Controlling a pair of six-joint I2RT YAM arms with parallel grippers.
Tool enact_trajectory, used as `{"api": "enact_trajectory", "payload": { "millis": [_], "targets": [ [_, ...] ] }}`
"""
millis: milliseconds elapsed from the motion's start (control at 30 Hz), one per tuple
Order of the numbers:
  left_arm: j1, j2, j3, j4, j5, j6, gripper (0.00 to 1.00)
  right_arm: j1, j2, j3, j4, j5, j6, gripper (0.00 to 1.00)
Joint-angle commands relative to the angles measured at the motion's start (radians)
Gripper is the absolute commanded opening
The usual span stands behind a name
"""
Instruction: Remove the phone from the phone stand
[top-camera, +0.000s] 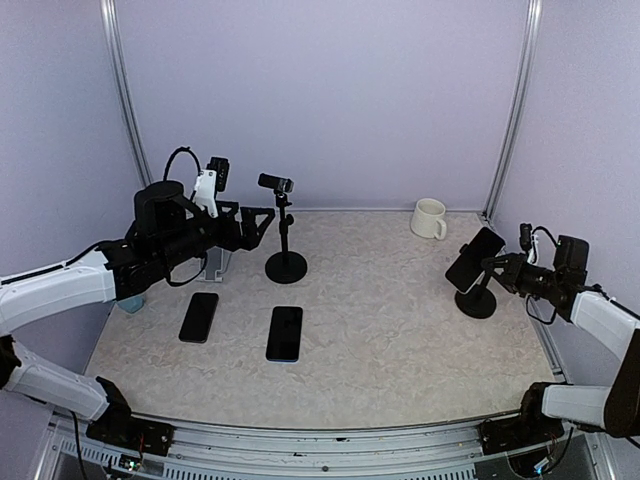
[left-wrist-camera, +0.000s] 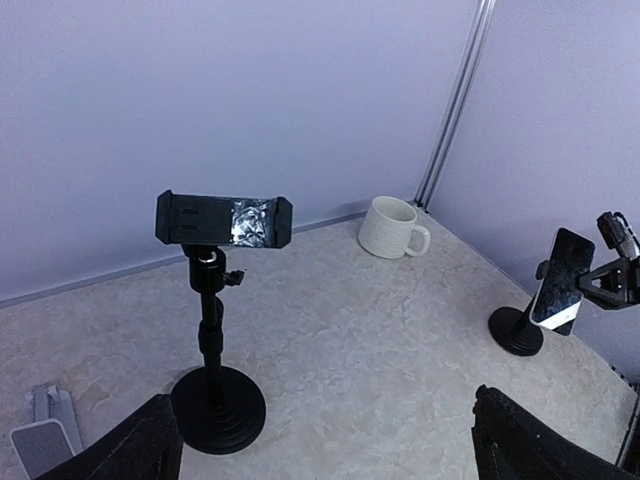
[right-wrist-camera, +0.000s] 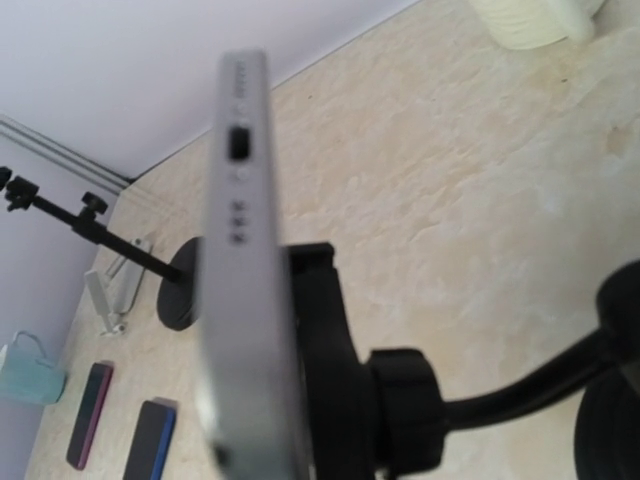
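1st step, grasp: your R gripper is at phone in phone stand, clamp unclear; L gripper wide open; next confirm grip, pull free.

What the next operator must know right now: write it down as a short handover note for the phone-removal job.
Left hand: open, empty, raised over the left side of the table, far from the job.
Right hand: right at the phone; whether it grips cannot be told.
Phone: clamped at a tilt in the phone stand, near the table's right edge.
Done: nothing beyond the right hand being at the phone.
Left: confirm the grip, pull the phone free of the clamp.
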Motion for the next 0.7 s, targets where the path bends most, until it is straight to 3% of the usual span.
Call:
{"api": "enact_trajectory", "payload": {
  "millis": [0, 300, 567, 667],
  "targets": [
    [-0.006, -0.02, 0.002, -0.032, 0.103, 0.001, 0.99, 0.05, -0.031, 0.031, 0.105, -0.047, 0.021, 0.09],
    [-0.167, 0.027, 0.017, -0.059, 0.026, 0.026, 0.99, 0.246, -0.021, 0.046, 0.151, 0.054, 0.08, 0.06],
    [-0.333, 0.233, 0.078, -0.036, -0.046, -0.05, 0.99, 0.466, -0.009, 0.015, 0.259, 0.19, 0.181, 0.04],
    [-0.353, 0.321, 0.133, -0.039, -0.008, -0.07, 0.99, 0.536, -0.008, 0.006, 0.291, 0.245, 0.208, 0.04]
  ]
}}
